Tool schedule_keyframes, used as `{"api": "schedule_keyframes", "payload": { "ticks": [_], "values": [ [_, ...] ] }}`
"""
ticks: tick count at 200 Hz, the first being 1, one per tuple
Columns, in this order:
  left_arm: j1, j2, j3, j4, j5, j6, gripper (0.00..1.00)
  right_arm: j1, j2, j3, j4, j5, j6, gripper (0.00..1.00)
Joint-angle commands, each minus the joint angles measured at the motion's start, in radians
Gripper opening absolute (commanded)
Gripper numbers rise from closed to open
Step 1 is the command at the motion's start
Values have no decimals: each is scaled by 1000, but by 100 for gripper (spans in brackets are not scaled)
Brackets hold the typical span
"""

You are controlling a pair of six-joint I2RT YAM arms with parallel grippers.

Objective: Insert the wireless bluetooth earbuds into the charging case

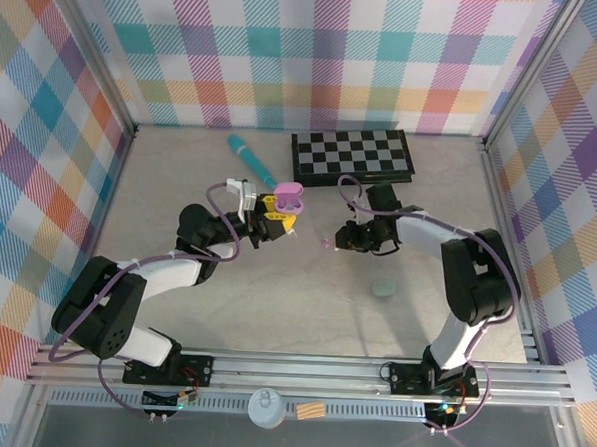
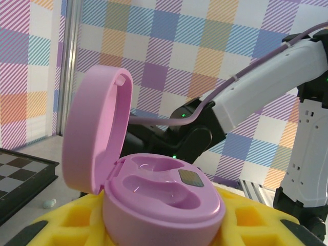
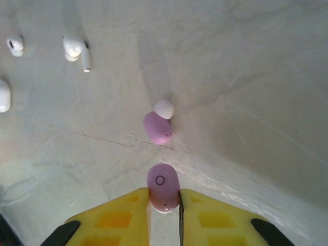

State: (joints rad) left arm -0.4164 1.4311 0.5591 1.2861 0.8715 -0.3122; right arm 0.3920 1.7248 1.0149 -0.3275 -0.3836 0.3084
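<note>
My left gripper [image 1: 278, 218] [image 2: 162, 226] is shut on the pink charging case [image 1: 289, 195] [image 2: 164, 197], gripping its base between yellow pads [image 2: 256, 221]. The lid [image 2: 96, 134] stands open and both wells look empty. My right gripper [image 1: 340, 240] [image 3: 164, 206] is shut on a pink earbud [image 3: 163, 186] [image 1: 325, 245], just right of the case and low over the table. A second pink earbud with a white tip [image 3: 158, 126] lies on the table just ahead of it. Whitish earbuds [image 3: 77, 48] [image 3: 15, 44] lie further off to the upper left in the right wrist view.
A teal stick [image 1: 250, 158] and a folded chessboard [image 1: 352, 156] lie at the back of the table. A pale green pebble-like case [image 1: 384, 287] sits on the table in front of the right arm. Checkered walls enclose three sides.
</note>
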Motion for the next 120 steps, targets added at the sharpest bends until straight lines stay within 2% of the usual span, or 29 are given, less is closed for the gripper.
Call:
{"api": "schedule_keyframes", "payload": {
  "ticks": [1, 20, 47, 76, 99, 120],
  "values": [
    [10, -10, -11, 50, 4, 32, 27, 16, -65, -13, -70, 167, 60, 20],
    [10, -3, -8, 51, 2, 32, 27, 40, -115, -15, -94, 262, 94, 20],
    [9, 0, -8, 50, -6, 39, 27, 93, -130, 24, -211, 493, 152, 18],
    [10, 7, 4, 47, 6, 37, 27, 125, -125, 28, -248, 601, 221, 19],
    [11, 18, 20, 47, 16, 30, 27, 169, -127, 36, -275, 758, 264, 19],
    [11, 28, 36, 46, 28, 21, 27, 180, -131, 28, -265, 780, 305, 18]
  ]
}}
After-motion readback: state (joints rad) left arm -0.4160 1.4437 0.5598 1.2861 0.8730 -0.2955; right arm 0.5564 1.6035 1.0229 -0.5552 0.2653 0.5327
